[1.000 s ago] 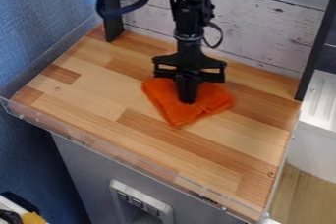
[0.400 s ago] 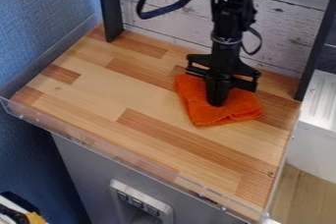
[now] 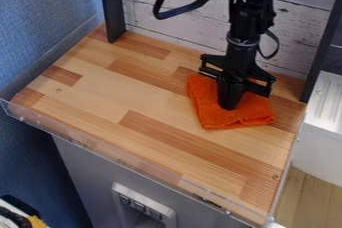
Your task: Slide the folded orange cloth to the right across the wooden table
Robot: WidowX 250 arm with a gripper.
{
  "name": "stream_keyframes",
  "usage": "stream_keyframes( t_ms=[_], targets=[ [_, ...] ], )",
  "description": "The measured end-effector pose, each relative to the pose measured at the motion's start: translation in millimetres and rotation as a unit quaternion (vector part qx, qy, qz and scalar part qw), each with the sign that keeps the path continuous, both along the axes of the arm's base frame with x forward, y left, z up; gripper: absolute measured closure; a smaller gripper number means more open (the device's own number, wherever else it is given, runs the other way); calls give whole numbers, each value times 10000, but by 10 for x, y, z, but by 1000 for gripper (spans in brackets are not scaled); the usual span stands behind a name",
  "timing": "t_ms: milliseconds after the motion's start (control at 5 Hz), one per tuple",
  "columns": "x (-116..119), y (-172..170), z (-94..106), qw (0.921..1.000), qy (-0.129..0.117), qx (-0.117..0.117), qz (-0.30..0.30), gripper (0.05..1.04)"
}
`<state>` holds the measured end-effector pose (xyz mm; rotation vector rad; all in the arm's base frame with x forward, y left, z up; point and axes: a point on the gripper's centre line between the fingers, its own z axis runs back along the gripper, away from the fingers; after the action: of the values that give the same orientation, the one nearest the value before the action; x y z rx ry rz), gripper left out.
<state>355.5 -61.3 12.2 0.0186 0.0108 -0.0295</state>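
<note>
The black gripper point(image 3: 229, 106) hangs straight down over the right part of the wooden surface, its tip pressed against an orange cloth point(image 3: 220, 117). The cloth lies spread fairly flat around the tip, with a folded edge at its lower right. Part of the cloth behind the gripper is hidden by it.
A wooden tabletop point(image 3: 120, 92) has a clear low rim point(image 3: 140, 164) along its front. White plank wall point(image 3: 167, 22) stands behind, with dark posts point(image 3: 112, 7) at both back corners. Blue wall is at left, a white unit point(image 3: 319, 142) at right.
The gripper has moved to the right across the surface, and the orange cloth has slid along with it and turned slightly. The last shift was smaller.
</note>
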Motion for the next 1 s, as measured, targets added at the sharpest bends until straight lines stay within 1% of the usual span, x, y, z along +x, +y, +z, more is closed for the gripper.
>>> stream_keyframes(
  t_ms=[200, 400, 600, 800, 1000],
  targets=[
    [37, -28, 94, 10000, 61, 13, -64, 867],
    [55, -30, 136, 10000, 85, 6, -47, 617],
    [89, -47, 172, 10000, 46, -35, -27, 311],
    [115, -66, 199, 10000, 5, -69, 3, 89],
    [133, -74, 199, 9999, -54, -93, 79, 83]
  ],
)
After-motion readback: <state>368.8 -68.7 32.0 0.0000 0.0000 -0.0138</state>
